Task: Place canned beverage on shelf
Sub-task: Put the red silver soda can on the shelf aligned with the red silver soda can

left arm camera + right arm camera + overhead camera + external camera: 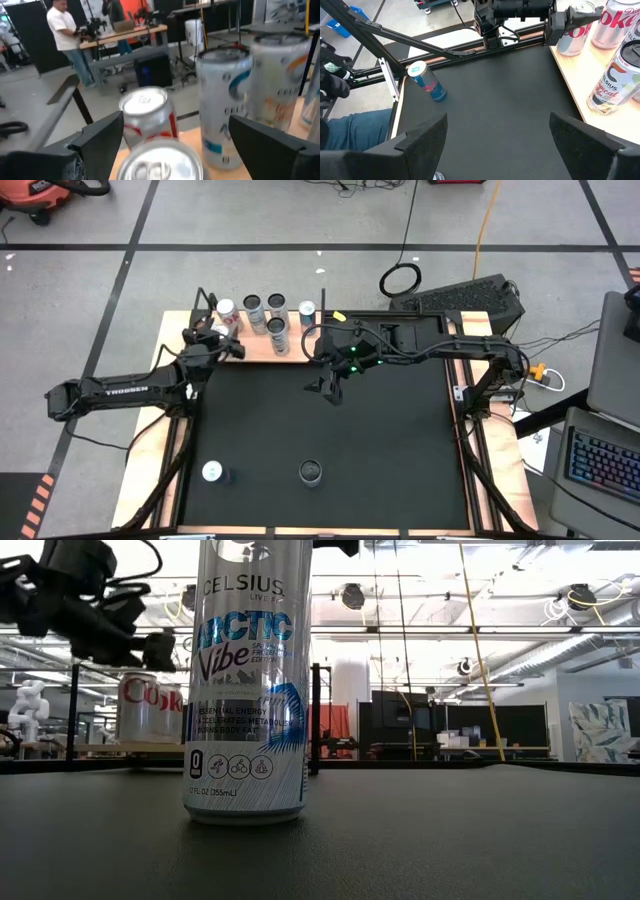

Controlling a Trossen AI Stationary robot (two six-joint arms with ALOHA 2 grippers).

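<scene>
The light-wood shelf [255, 352] lies at the mat's far edge with several cans standing on it. They include a red-and-silver cola can [147, 115] and tall white cans [222, 105]. My left gripper [224, 340] is open at the shelf's left end. Its fingers stand on either side of a silver-topped can [160, 161] standing on the shelf, with a gap on one side. My right gripper [330, 388] is open and empty above the mat, near the shelf's right part. A white-and-blue can [247, 680] and a blue can [426, 80] stand on the mat near its front edge.
Thin black rods [323, 302] rise at the shelf's corners. The white-and-blue can [311, 472] and the blue can [212, 472] stand apart at the mat's near side. Black mat [380, 440] lies open between them and the shelf. A person stands in the room beyond the table [65, 35].
</scene>
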